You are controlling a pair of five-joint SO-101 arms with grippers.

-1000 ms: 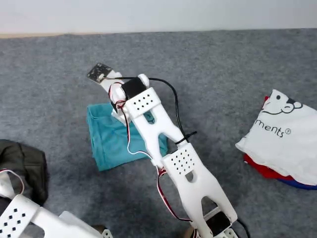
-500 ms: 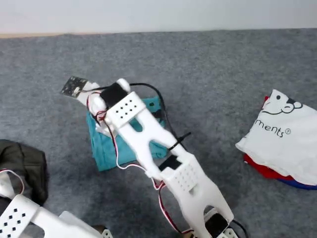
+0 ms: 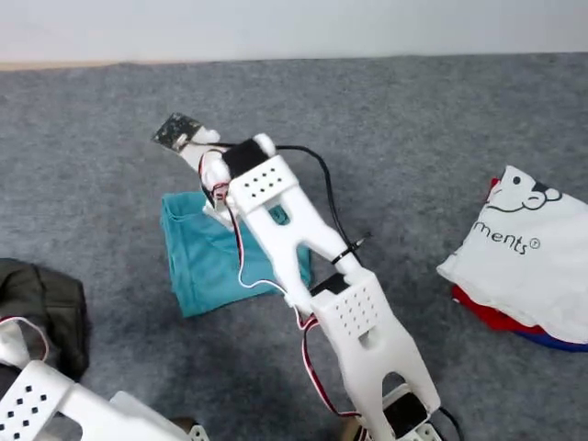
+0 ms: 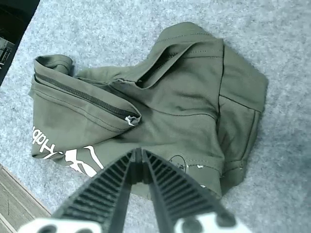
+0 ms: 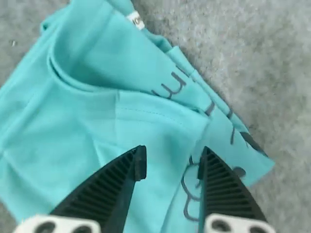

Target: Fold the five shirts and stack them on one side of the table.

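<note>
Right hand (image 5: 171, 162) hangs spread over the teal shirt (image 5: 97, 107), one finger on each side of a fold line close to the printed edge. Whether the tips touch the cloth is hard to say from this angle. The shirt lies directly beneath the hand as a compact, roughly rectangular bundle near the middle of the grey worktop (image 3: 413, 138), with its longer side running from the far edge towards the near edge in the high view.

Well apart from it, at the right edge, a white shirt (image 3: 533, 257) tops a stack with a red shirt (image 3: 487, 317) and a blue shirt (image 3: 551, 340) under it. If the teal one joins them, it is probably a long sideways carry, and the right arm is the nearer one.

Left hand (image 4: 141, 160), fingers pressed together and holding nothing, hovers above the crumpled olive shirt (image 4: 184, 102) at the left edge.
</note>
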